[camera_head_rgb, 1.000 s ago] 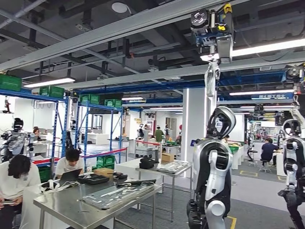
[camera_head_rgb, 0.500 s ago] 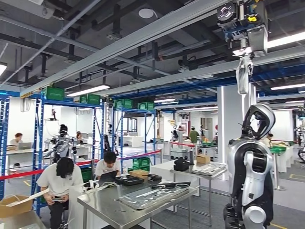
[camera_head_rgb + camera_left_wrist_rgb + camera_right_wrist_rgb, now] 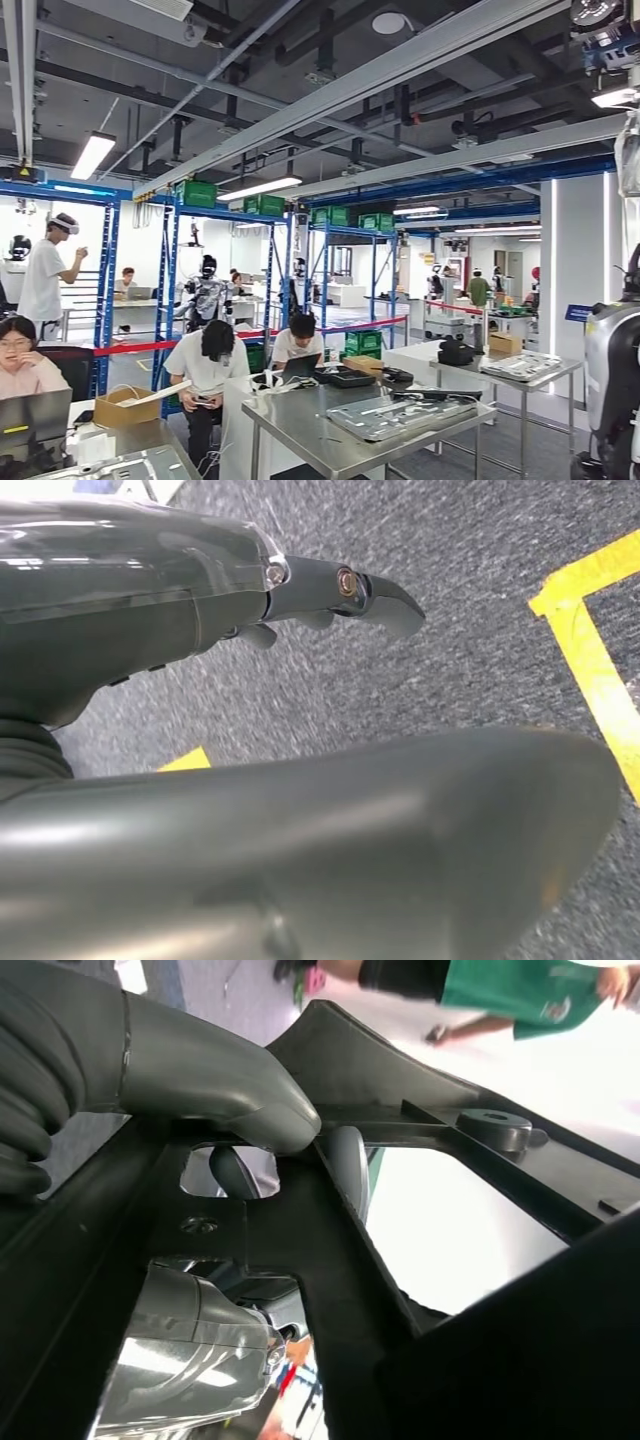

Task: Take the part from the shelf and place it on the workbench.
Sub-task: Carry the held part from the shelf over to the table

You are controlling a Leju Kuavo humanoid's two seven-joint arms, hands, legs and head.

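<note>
The right hand grips the part, a flat black frame with cut-out windows and a round boss near one edge. The thick grey thumb lies across the upper face of the frame, and darker fingers show through one of the windows on the underside, so the frame is clamped between them. The part runs outward from the hand, well past the fingertips.

The left hand hangs over grey carpet marked with yellow tape. It holds nothing; its dark fingers stretch outward, but whether they are spread or drawn together cannot be told from this angle.

The head view looks across a workshop. A steel bench stands ahead, carrying flat metal panels and black trays. Blue shelf racks with green crates on top stand beyond it. Several people sit at laptops near the bench, and a person wearing a headset stands further off. Another silver robot stands at the edge of the view.
</note>
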